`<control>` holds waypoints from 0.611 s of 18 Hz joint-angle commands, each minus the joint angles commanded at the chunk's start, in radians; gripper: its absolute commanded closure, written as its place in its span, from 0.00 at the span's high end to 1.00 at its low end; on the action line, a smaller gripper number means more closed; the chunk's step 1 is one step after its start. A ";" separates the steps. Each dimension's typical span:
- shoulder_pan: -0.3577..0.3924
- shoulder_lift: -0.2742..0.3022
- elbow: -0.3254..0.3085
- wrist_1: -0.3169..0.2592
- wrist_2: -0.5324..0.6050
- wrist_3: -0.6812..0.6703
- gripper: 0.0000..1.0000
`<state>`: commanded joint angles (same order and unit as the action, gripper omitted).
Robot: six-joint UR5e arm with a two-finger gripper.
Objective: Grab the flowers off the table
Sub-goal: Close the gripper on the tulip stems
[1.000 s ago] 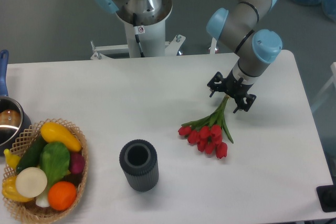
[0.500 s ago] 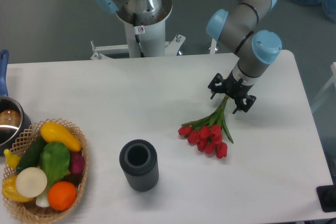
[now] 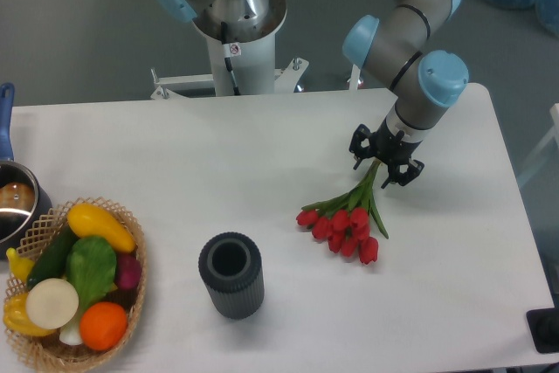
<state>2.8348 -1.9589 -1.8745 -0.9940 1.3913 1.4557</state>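
Grey and pale-blue, my arm bends down over the white tabletop (image 3: 175,155), my fingers (image 3: 385,160) closing around the thin green stems of the flowers (image 3: 345,218), whose red heads lie flat. Nearby stand a ribbed dark cylinder (image 3: 231,274) and a wicker basket (image 3: 131,303) of vegetables.

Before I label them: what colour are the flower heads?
Red, on green stems; the flowers show clearly in the fixed camera view.
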 joint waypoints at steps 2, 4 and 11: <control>0.000 0.000 -0.002 0.000 0.000 -0.002 0.59; -0.002 -0.002 0.000 0.000 0.000 -0.002 0.57; -0.002 -0.002 0.000 0.000 0.000 0.000 0.44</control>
<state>2.8333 -1.9604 -1.8745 -0.9940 1.3913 1.4558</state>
